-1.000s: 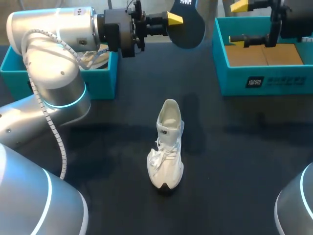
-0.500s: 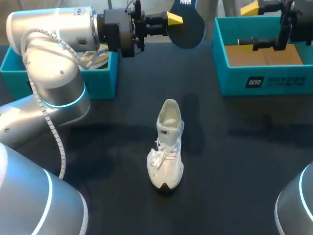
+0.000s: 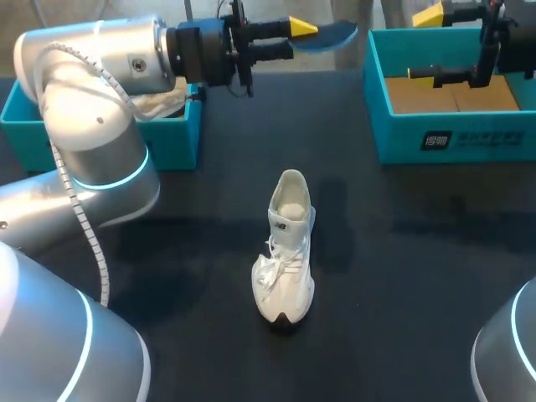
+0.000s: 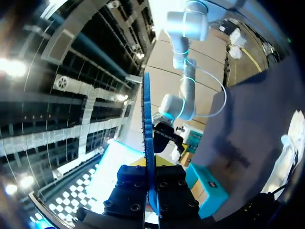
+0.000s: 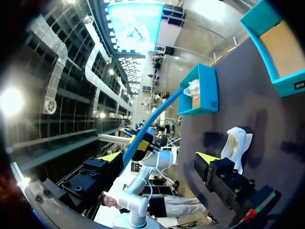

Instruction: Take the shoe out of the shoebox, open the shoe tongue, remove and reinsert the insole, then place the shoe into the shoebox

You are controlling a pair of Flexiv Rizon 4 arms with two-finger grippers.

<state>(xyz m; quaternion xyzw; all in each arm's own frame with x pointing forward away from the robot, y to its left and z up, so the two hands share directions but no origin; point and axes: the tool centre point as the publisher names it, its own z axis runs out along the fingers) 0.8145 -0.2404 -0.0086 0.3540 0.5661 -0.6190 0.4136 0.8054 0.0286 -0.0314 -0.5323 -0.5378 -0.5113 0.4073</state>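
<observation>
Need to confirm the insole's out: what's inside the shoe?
Inside the shoe, only pale lining shows; the left gripper holds the blue insole. Laces lie across the tongue.

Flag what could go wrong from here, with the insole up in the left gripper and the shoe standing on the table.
1. The left gripper pinches the insole at one end only; the long free part could flex or slip on the way down.
2. The shoe stands unheld, while the right gripper is open above the right shoebox; pushing the insole in may tip or slide it.
</observation>
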